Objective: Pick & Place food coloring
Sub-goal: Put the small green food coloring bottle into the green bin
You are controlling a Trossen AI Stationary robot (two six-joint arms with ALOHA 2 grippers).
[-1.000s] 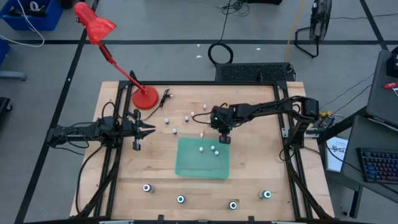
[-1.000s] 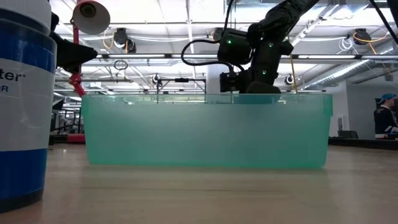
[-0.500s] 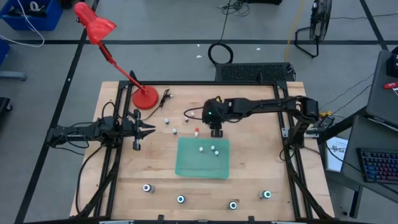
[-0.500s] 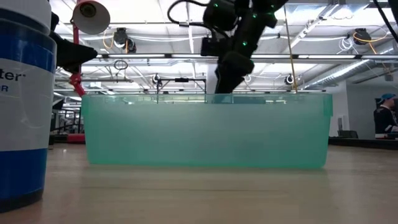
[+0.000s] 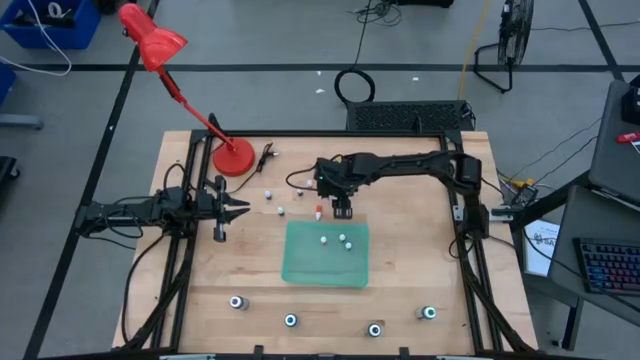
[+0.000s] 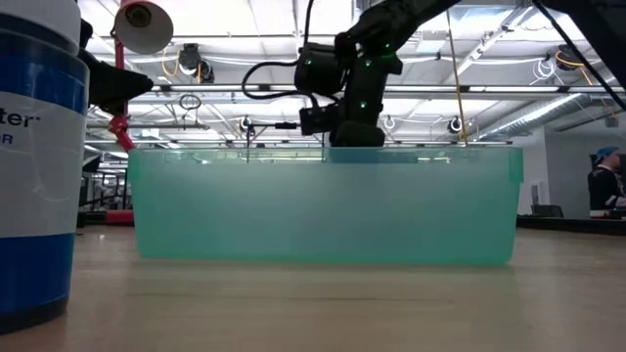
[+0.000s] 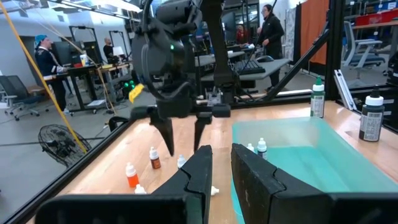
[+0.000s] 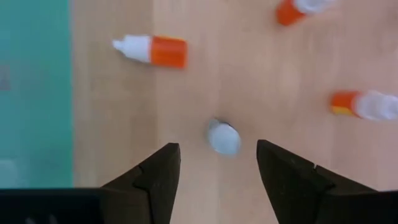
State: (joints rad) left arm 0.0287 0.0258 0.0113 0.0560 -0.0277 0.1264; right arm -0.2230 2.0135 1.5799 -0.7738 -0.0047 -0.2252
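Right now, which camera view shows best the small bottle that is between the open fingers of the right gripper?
The right wrist view: the small bottle stands between the right gripper fingers, seen from above. The left wrist view shows bottles low under that gripper, partly hidden. The high view gives only specks there. In the low view the green bin hides it.

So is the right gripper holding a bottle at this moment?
No: in the right wrist view the right gripper stands open and empty above a small whitish bottle standing on the table.
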